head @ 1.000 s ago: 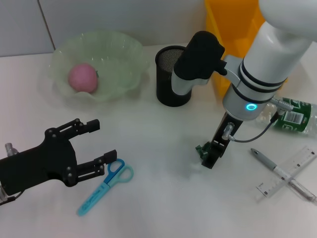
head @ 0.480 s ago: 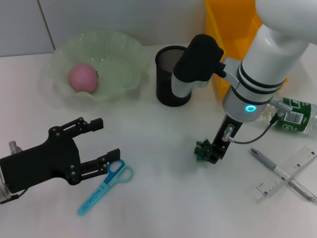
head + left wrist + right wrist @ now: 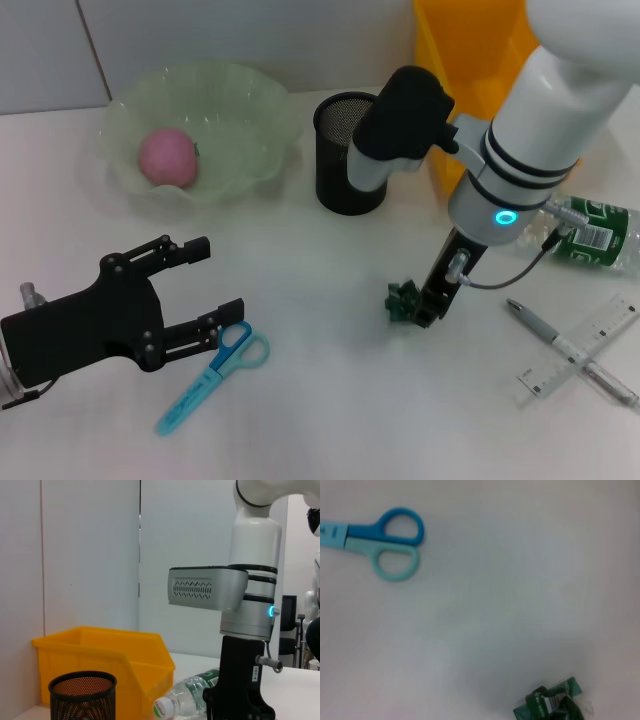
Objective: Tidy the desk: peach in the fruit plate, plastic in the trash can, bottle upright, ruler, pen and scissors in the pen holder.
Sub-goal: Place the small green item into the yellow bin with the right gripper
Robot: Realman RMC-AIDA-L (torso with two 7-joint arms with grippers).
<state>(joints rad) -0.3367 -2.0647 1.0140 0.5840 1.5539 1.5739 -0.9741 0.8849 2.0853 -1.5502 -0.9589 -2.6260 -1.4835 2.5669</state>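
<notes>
Partly hidden: right gripper fingers, pinching crumpled green plastic on the surface.
Cut off: bottle, lying sideways.
Left gripper: fingers spread beside scissors.

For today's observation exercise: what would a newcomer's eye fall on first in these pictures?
Probably the big white right arm reaching to mid-table, its right gripper down at a crumpled green plastic scrap. Next, the pink peach in the pale green fruit plate at the back left, and the black left gripper, open, beside the blue scissors.
</notes>
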